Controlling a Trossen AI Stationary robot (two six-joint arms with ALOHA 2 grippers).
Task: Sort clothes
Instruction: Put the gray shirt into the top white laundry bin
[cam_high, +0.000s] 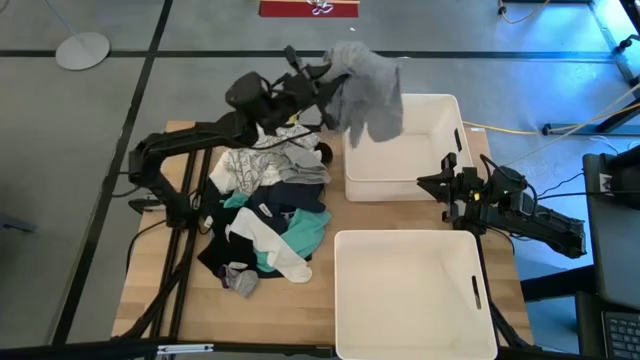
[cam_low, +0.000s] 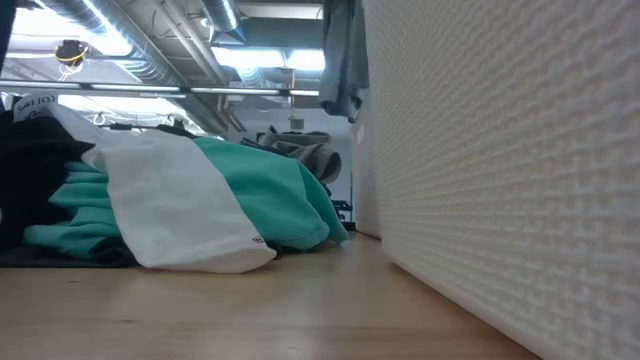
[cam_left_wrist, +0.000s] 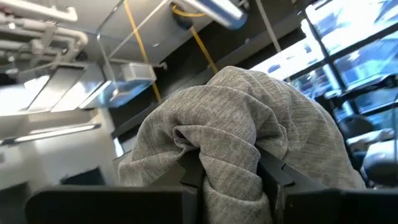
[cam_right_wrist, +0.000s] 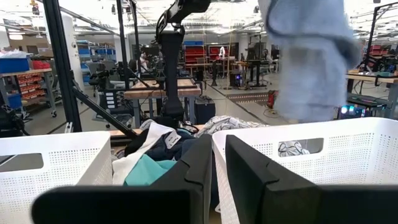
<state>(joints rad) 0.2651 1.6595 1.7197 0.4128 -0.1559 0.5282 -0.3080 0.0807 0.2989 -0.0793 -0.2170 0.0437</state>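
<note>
A: Starting at the left of the overhead shot: the pile of clothes (cam_high: 268, 215) sits on the counter (cam_high: 150, 290), white, navy and teal all tangled, well clear of either claw.

B: And just past it, the left claw (cam_high: 335, 85) is up high, pinched tight on a grey garment (cam_high: 368, 90). The cloth hangs straight down, long axis vertical.

A: That's the relation that matters. The garment dangles over the far-left corner of the far bin (cam_high: 405, 145), partly over its rim, not fully above the inside. I'd judge a short carry rightward puts it squarely over the bin.

B: The left arm clearly owns this one. The right claw (cam_high: 450, 192) waits at the bin's right side, between the two bins, fingers nearly together with only a thin gap, holding nothing.

A: The near bin (cam_high: 410, 295) sits further right and closer to us.

B: Views differ, though. The left wrist camera shows the grip itself: both fingers (cam_left_wrist: 273, 171) buried in a fold of grey fabric (cam_left_wrist: 236, 124). Overhead can't show that.

A: And the right wrist camera shows the garment (cam_right_wrist: 308, 56) hanging clear above the bin wall (cam_right_wrist: 348, 155), the height you can't read from above.
</note>
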